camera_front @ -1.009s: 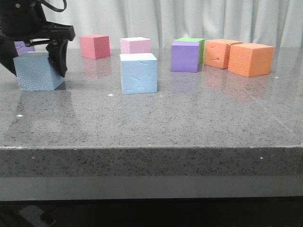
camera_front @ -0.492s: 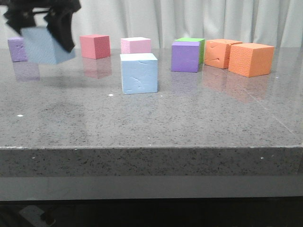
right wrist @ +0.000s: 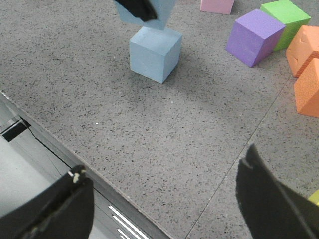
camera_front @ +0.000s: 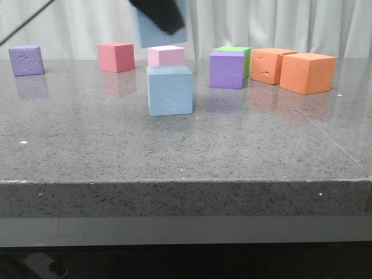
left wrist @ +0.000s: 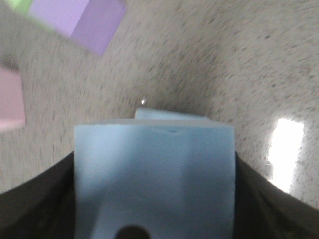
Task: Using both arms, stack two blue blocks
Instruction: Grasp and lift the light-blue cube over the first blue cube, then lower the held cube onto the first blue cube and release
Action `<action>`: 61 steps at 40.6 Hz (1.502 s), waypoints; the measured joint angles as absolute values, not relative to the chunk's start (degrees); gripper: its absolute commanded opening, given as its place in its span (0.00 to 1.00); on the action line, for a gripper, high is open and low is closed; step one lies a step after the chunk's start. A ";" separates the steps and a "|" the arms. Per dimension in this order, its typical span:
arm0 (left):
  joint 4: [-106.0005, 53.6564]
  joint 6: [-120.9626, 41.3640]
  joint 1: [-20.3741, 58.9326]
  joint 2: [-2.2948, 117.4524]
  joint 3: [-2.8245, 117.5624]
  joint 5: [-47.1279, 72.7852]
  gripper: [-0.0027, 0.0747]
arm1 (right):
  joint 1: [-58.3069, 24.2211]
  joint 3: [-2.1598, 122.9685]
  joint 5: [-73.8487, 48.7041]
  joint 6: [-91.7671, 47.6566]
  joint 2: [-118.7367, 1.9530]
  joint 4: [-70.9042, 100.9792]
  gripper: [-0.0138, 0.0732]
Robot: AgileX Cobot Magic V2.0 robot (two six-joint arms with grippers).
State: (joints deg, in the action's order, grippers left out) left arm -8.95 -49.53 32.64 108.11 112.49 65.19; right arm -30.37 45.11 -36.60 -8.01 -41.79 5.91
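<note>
One blue block [camera_front: 170, 90] rests on the grey table, near the middle; it also shows in the right wrist view [right wrist: 154, 54] and as a sliver in the left wrist view [left wrist: 169, 114]. My left gripper [camera_front: 163, 20] is shut on the other blue block [camera_front: 152, 36], held in the air just above and slightly behind the resting one, not touching it. In the left wrist view the held block [left wrist: 154, 169] fills the space between the black fingers [left wrist: 35, 204]. My right gripper [right wrist: 164, 164] is open and empty over the table's front edge, out of the front view.
Behind stand a pink cube [camera_front: 166, 56], a rose cube [camera_front: 116, 57], a small purple cube [camera_front: 27, 60], a larger purple cube [camera_front: 226, 70], a green cube [camera_front: 235, 51] and two orange cubes [camera_front: 308, 72]. The table's front edge [camera_front: 186, 183] is near.
My left gripper has lifted the blue block from the far left of the table and carried it up and to the right, to above the middle blue block.
</note>
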 measured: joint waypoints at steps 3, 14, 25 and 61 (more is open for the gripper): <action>-9.06 -51.09 33.27 108.17 112.49 64.15 0.54 | -30.37 45.11 -36.60 -8.01 -41.79 5.91 0.84; -7.40 -52.64 33.50 110.70 112.62 64.08 0.54 | -30.37 45.11 -36.70 -8.01 -41.79 5.91 0.84; -6.69 -52.74 33.50 111.66 112.62 65.26 0.54 | -30.37 45.11 -36.70 -8.01 -41.79 5.91 0.84; -5.19 -52.74 33.50 112.30 112.62 63.05 0.76 | -30.37 45.11 -36.70 -8.01 -41.79 5.91 0.84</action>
State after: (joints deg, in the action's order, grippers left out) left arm -5.19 -52.74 33.50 112.30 112.62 63.05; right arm -30.37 45.11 -36.70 -8.01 -41.79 5.91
